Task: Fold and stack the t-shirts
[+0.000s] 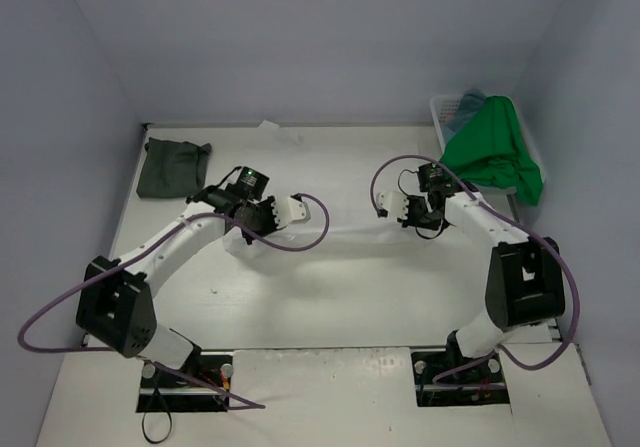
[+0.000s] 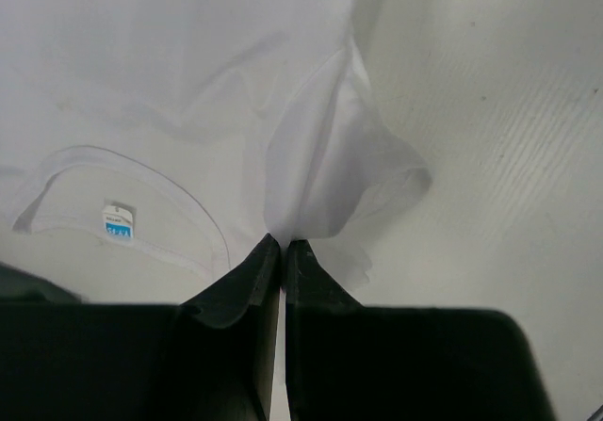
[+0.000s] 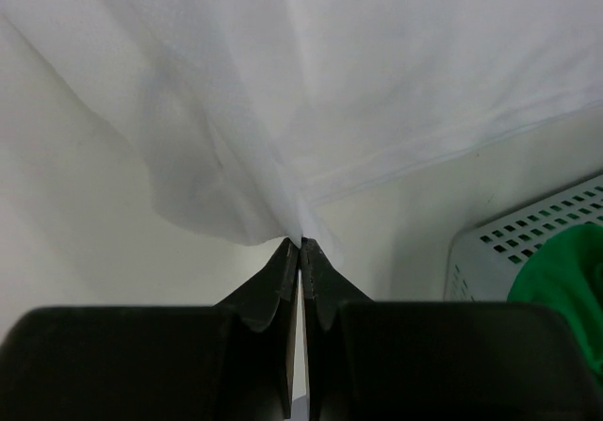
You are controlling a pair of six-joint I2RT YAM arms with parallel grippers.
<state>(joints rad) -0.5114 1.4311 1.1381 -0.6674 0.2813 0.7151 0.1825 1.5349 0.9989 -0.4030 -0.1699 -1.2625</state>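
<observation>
A white t-shirt (image 1: 350, 239) lies stretched across the white table between my two grippers. My left gripper (image 1: 290, 212) is shut on a pinched fold of it (image 2: 320, 167), near the collar and its blue label (image 2: 118, 219). On the opposite side, my right gripper (image 1: 400, 212) is shut on another bunched edge of the same shirt (image 3: 245, 157). A dark grey-green t-shirt (image 1: 172, 167) sits folded at the back left. The bright green t-shirt (image 1: 492, 152) hangs over the basket's front, and a bit of teal-blue cloth (image 1: 470, 100) shows inside the basket.
The white lattice basket (image 1: 440, 112) stands at the back right corner, and its wall (image 3: 523, 242) is close to my right gripper. Purple cables loop beside both wrists. Blue-grey walls enclose the table on three sides.
</observation>
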